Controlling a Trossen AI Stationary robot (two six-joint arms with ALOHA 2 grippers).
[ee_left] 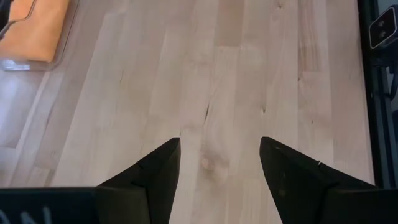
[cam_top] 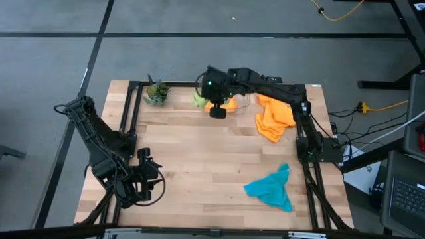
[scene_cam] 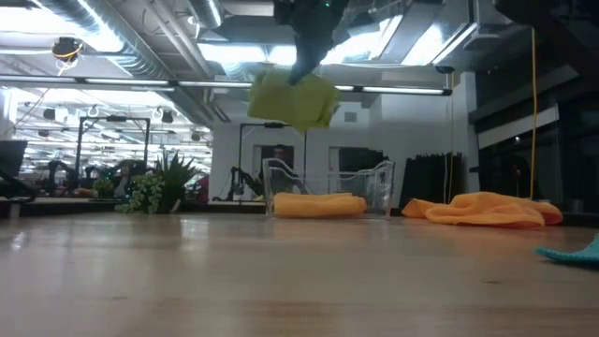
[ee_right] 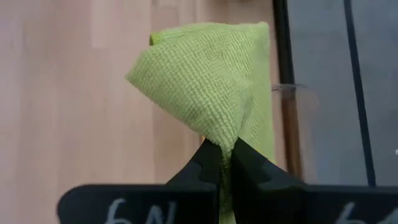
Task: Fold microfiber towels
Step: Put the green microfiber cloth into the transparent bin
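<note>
One lime green towel, folded, hanging.

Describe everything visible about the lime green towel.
The lime green towel is a soft, nubby microfiber cloth, folded and bunched. It hangs in the air above the clear plastic bin, pinched near the middle of its upper edge by the right gripper, whose jaws are shut on it. Nothing else touches it. It droops loosely below the grip.

four towels — one green, two orange, one teal
</note>
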